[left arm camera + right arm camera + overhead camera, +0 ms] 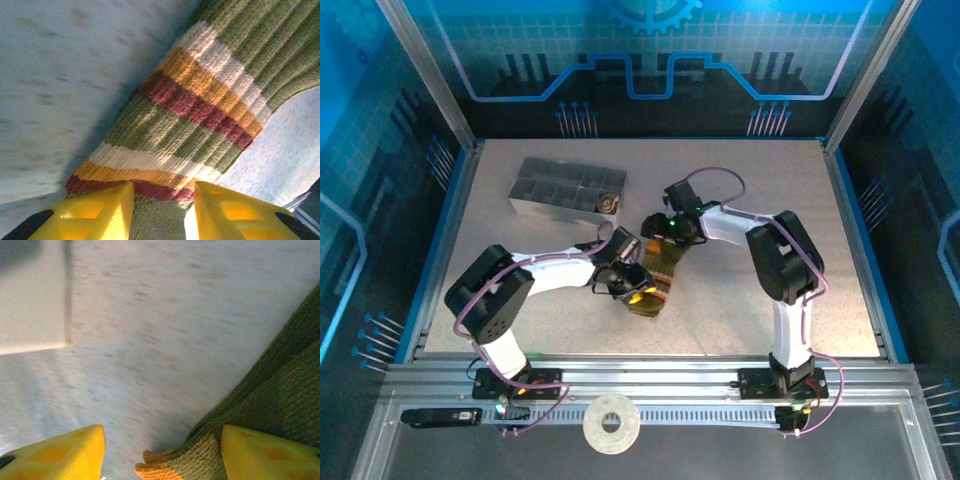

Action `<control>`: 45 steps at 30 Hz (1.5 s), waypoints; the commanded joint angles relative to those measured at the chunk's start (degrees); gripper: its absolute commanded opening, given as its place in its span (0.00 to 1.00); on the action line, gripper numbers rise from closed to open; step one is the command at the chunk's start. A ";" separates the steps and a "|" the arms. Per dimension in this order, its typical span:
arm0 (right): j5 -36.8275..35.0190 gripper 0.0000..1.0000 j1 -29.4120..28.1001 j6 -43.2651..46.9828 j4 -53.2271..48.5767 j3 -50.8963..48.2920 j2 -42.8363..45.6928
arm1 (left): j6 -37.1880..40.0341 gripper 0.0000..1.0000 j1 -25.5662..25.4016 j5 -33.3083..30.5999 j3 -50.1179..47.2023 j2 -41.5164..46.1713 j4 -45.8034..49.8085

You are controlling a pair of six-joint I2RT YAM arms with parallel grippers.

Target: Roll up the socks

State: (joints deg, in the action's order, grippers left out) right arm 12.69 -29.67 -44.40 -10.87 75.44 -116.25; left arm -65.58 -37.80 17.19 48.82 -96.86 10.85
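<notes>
green striped sock (200, 115) mid-bench (740, 300), betw. both arms | L jaws narrow, over sock's striped part | R jaws wide, sock's orange edge betw. them, not gripped

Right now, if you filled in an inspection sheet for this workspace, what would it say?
Surface: speckled table, light and flat; nothing spilled that I can see.
Job's things: olive striped sock stretched out between the two grippers, not rolled.
Clutter: grey compartment tray at the back left with a small brownish item in one compartment, too small to identify; white tape roll on the front rail.
Grippers: left gripper has the sock's striped end between its fingers, grip unclear; right gripper is open around the orange toe.
Cables: purple cables looped along both arms.
Surroundings: blue-lit enclosure walls.
</notes>
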 commanded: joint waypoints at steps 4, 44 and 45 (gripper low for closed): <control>9.20 0.64 -0.14 3.20 1.31 5.90 -1.76 | -10.05 0.38 2.74 -0.50 -6.85 2.70 -3.96; -30.60 0.30 -30.62 77.66 13.12 -29.39 18.53 | -6.67 0.55 25.32 -2.46 -10.06 36.10 18.38; -30.71 0.24 -30.63 77.16 12.48 -28.92 18.43 | -6.64 0.55 25.26 -2.28 -10.06 36.02 18.20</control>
State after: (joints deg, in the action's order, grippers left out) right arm -12.69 -60.55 34.15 1.39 44.60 -95.98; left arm -73.14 -12.91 13.17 39.79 -61.49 28.05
